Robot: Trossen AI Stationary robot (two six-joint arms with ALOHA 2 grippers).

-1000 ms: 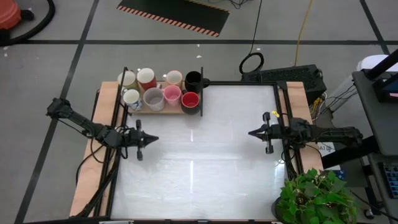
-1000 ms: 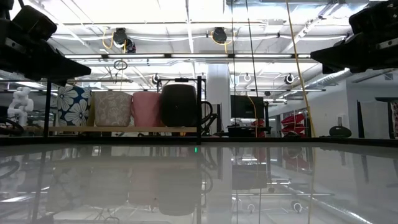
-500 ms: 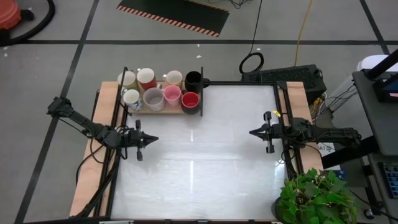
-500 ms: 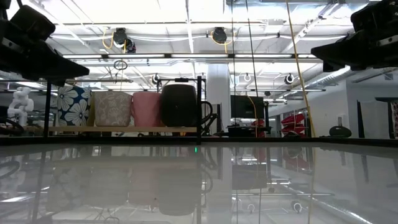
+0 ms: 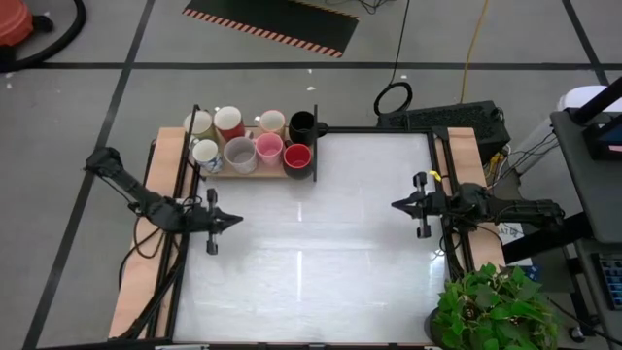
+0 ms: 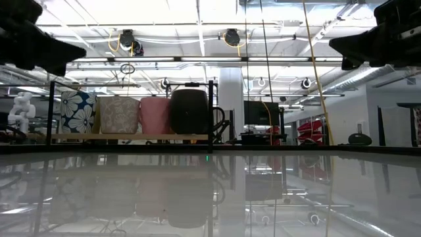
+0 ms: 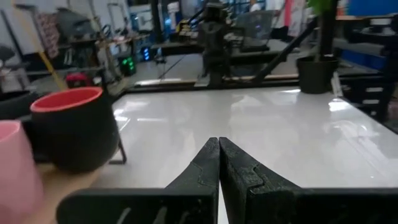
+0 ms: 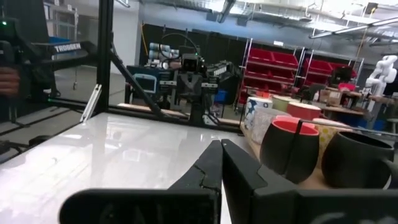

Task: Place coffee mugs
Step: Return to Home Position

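Note:
Several coffee mugs stand upright in two rows on a wooden board at the table's far left corner, among them a black one, a pink one and a black one with a red inside. In the low view a flowered mug, a pink mug and a black mug show side by side. My left gripper hovers shut near the table's left edge, nearer than the board. My right gripper hovers shut near the right edge. Both point toward the table's middle.
A black frame post stands at the board's right end. A potted plant sits at the table's near right corner. The white tabletop lies bare between the two grippers. Cables and a dark box lie beyond the far right edge.
Both grippers have risen a little while staying shut. The left arm has also drawn back slightly toward the table's left edge. The mugs have not moved.

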